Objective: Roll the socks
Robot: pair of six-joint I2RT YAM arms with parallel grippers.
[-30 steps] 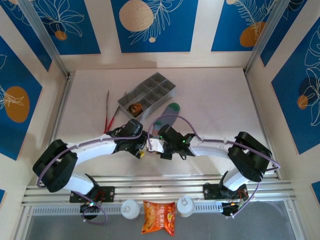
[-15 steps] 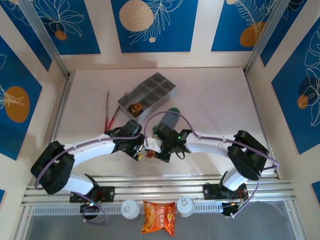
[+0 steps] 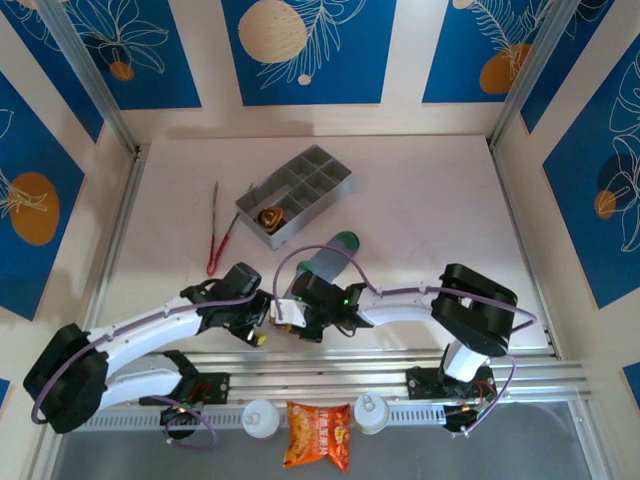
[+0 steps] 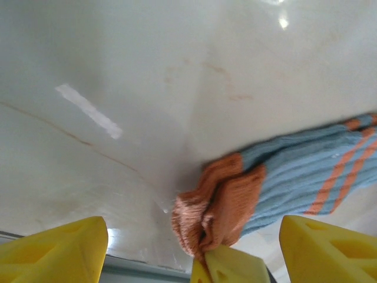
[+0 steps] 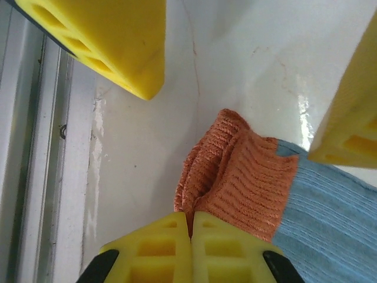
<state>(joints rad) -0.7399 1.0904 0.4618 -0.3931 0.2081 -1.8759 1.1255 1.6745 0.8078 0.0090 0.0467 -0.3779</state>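
Right gripper (image 5: pixel 190 230) pinches the orange cuff (image 5: pixel 238 177) of the grey-blue sock (image 5: pixel 330 236); left gripper (image 4: pixel 194 239) spread wide (fingers (image 4: pixel 59 247) flank that cuff).

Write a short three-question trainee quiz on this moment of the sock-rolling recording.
1. True or false: the right pincer is shut on the orange ribbed cuff of the grey-blue striped knit sock.
2. Multiple choice: the left pincer is A) open, with one finger on either side of the cuff; B) shut on the cuff; C) shut on the toe.
3. Fill in: in the overhead view, the sock's toe is ____ in colour.
Key: 1 true; 2 A; 3 green.
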